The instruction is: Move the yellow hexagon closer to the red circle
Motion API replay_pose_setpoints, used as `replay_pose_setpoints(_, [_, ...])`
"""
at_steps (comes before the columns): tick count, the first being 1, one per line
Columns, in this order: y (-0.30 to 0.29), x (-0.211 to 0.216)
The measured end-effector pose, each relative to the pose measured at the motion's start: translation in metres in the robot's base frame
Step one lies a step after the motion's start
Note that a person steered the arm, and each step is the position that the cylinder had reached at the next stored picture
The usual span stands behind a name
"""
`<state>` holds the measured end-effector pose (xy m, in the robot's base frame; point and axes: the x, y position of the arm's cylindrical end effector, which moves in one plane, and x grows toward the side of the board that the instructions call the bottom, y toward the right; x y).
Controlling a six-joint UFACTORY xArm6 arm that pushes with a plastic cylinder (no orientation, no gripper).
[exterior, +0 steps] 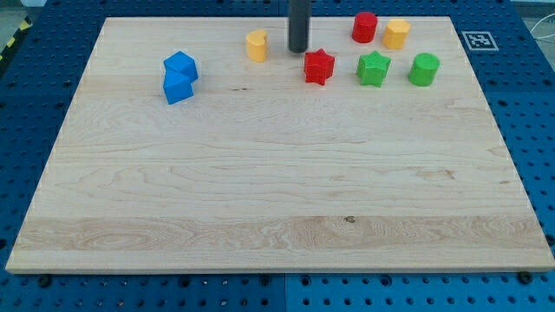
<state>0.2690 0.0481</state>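
A red circle block [364, 27] stands near the view's top, right of centre. A yellow block that looks hexagonal [396, 34] sits just to its right, almost touching it. A second yellow block [257, 45], with a notch on its top edge, lies further left. My tip [298, 49] rests on the board between that notched yellow block and a red star [319, 66], and it touches neither. The dark rod rises out of the view's top.
A green star [374, 68] and a green circle block [424, 68] lie right of the red star. Two blue blocks [179, 76] touch each other at the upper left. The wooden board [277, 191] sits on a blue perforated table.
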Motion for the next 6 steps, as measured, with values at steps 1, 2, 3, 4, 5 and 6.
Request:
replay_pose_setpoints(1, [0.05, 0.004])
replay_pose_setpoints(2, [0.101, 0.006])
replay_pose_setpoints(3, [0.146, 0.017])
replay_pose_setpoints(4, [0.191, 0.025])
replay_pose_setpoints(5, [0.219, -0.003])
replay_pose_setpoints(6, [0.214, -0.026])
